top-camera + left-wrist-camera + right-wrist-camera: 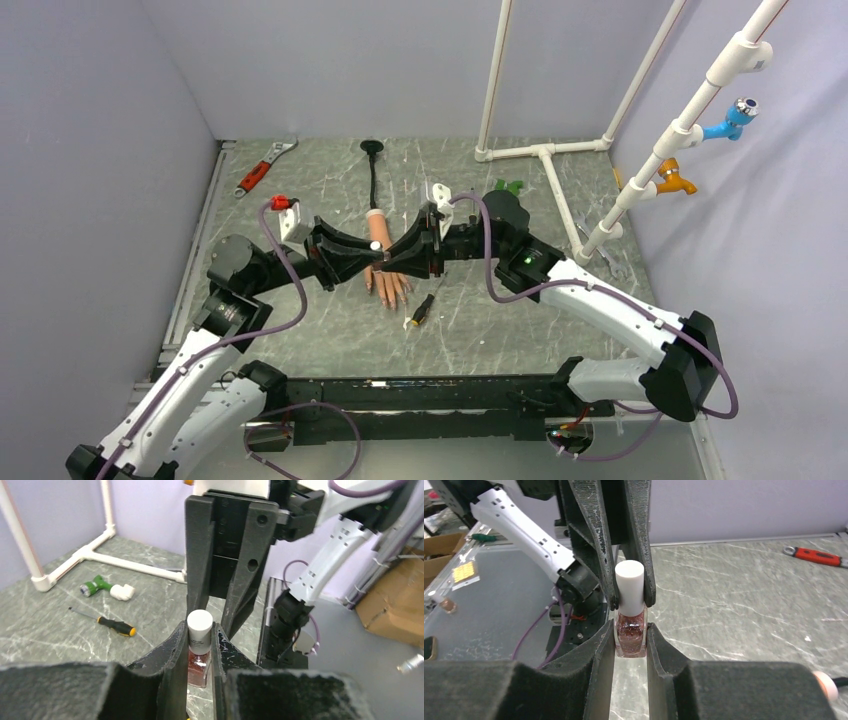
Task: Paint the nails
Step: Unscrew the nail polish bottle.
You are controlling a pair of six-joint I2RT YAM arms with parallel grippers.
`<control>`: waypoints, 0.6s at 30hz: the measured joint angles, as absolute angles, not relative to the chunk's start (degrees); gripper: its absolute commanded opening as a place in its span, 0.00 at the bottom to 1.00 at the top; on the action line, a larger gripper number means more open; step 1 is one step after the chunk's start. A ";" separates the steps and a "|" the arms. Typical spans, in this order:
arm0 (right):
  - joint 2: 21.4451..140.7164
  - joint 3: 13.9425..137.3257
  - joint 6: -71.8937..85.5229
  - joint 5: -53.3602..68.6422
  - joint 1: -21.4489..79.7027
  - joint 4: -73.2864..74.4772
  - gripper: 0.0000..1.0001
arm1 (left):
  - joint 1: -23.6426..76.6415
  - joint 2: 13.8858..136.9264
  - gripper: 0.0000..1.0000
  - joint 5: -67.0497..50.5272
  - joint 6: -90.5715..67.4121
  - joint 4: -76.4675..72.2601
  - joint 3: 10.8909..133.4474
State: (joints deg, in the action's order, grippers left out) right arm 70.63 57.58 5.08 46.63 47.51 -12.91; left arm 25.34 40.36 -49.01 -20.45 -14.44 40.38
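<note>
Now I'm steadying the polish bottle (pixel 630 642) in the closed right pincer (pixel 630 630), the left pincer (pixel 199 630) pinching its cap (pixel 629 587) for unscrewing.

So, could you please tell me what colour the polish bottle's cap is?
White; the cap shows best in the right wrist view.

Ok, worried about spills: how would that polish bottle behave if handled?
The polish bottle looks like smooth glass, so probably slippery and breakable. Small, likely light. Its tall white cap over a narrow body suggests easy tipping.
</note>
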 measured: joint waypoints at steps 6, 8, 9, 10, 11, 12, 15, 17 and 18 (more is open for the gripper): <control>70.63 58.87 4.84 41.87 47.29 -10.11 0.00 | 31.09 40.32 0.00 -35.14 -19.64 -11.03 41.15; 70.63 59.33 4.75 40.27 47.29 -9.23 0.00 | 32.60 40.49 0.00 -31.40 -19.22 -10.83 41.28; 70.59 59.46 4.73 39.31 47.29 -8.93 0.00 | 33.39 40.62 0.00 -29.45 -19.11 -10.72 41.32; 70.57 59.53 4.75 38.57 47.29 -8.56 0.00 | 33.95 40.73 0.00 -27.97 -19.07 -10.59 41.36; 70.54 59.53 4.73 37.71 47.29 -8.32 0.00 | 34.59 40.82 0.00 -26.26 -18.96 -10.41 41.36; 70.54 59.53 4.75 37.12 47.29 -8.10 0.00 | 35.33 40.93 0.00 -24.45 -18.87 -10.13 41.36; 70.54 59.53 4.82 35.38 47.31 -7.42 0.00 | 36.71 41.10 0.05 -21.06 -18.57 -9.82 41.36; 70.52 59.53 4.97 34.68 47.31 -7.25 0.00 | 37.30 41.12 0.24 -19.84 -18.17 -9.76 41.36; 70.50 59.53 4.97 34.50 47.33 -7.18 0.00 | 37.52 41.12 0.39 -19.55 -17.87 -9.72 41.36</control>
